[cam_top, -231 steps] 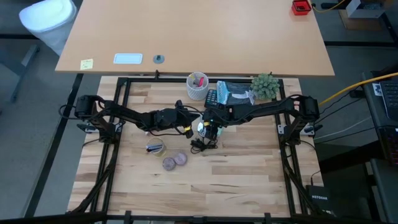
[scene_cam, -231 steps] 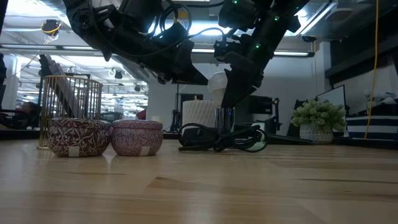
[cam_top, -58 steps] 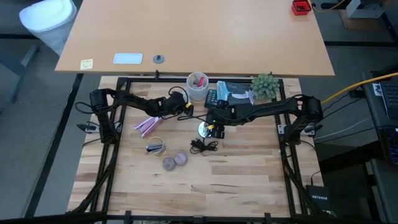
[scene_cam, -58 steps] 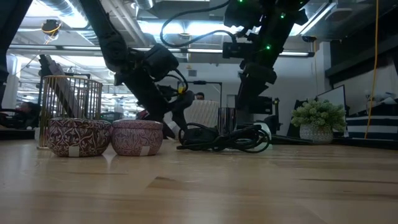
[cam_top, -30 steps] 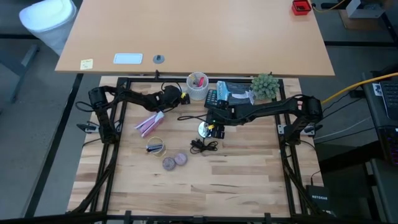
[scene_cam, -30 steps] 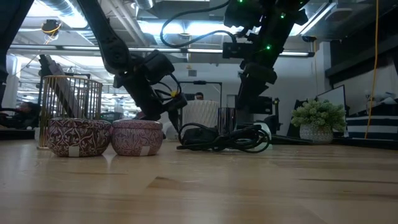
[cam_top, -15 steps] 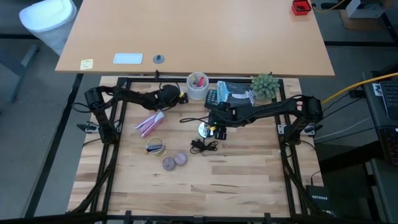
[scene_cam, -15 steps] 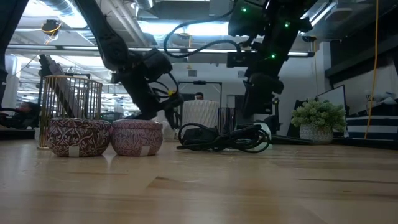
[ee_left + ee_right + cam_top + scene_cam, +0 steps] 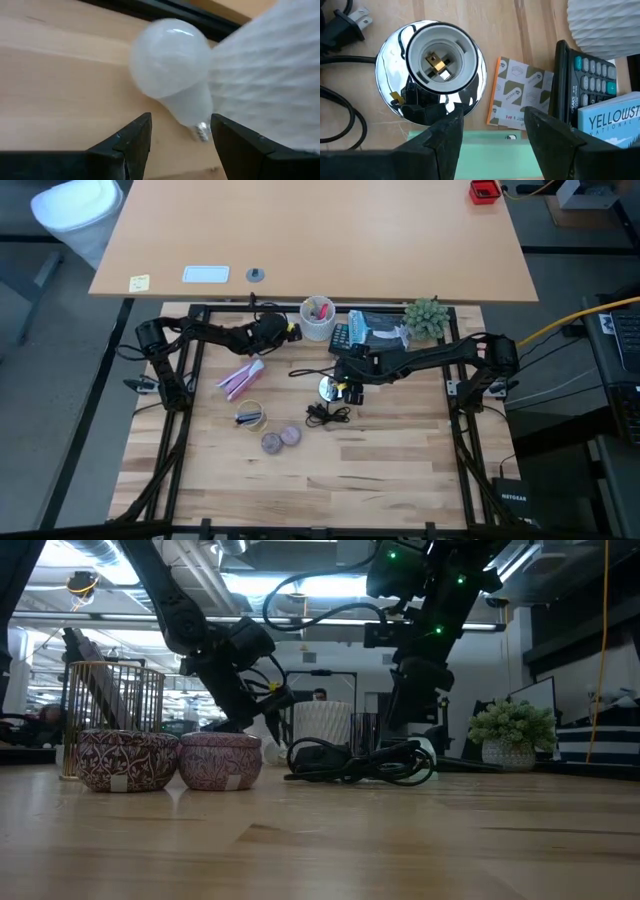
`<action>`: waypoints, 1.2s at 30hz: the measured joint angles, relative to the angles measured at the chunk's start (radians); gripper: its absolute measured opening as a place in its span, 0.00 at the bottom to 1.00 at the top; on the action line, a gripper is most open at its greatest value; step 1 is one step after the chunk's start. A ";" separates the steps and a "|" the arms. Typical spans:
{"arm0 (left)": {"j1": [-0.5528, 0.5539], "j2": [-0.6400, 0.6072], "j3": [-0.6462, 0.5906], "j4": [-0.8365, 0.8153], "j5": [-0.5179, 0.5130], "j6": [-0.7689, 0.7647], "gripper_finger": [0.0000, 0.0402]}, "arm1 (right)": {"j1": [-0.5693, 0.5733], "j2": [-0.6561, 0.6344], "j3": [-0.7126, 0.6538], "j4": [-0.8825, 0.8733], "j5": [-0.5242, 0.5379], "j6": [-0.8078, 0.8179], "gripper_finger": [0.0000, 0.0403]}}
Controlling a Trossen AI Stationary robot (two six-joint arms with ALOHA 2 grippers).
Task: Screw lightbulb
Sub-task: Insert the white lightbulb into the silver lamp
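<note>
In the left wrist view the white ribbed cup (image 9: 272, 75) is blurred and cut off by the edge; the white rounded glass lightbulb (image 9: 172, 65) is too small to make out from above; the dark calculator (image 9: 592, 82) is cut off in the right wrist view.

Sitting on the table: one lightbulb (image 9: 172, 70), one lamp socket (image 9: 442, 57), one power cord (image 9: 355, 760), two purple tins (image 9: 165, 760), two pen cups (image 9: 318, 319), one calculator (image 9: 587, 75), one potted plant (image 9: 427, 318), one pink packet (image 9: 241, 378), and two grippers hovering.
</note>
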 joint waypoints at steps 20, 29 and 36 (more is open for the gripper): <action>-0.030 0.000 0.000 0.051 -0.013 0.002 0.49 | 0.000 0.000 0.000 0.028 0.000 0.000 0.54; -0.041 0.023 0.000 0.071 -0.049 -0.007 0.49 | 0.000 0.000 0.000 0.068 0.000 -0.001 0.54; -0.040 0.080 0.001 0.200 -0.050 -0.010 0.49 | 0.000 0.000 0.000 0.082 0.000 -0.004 0.54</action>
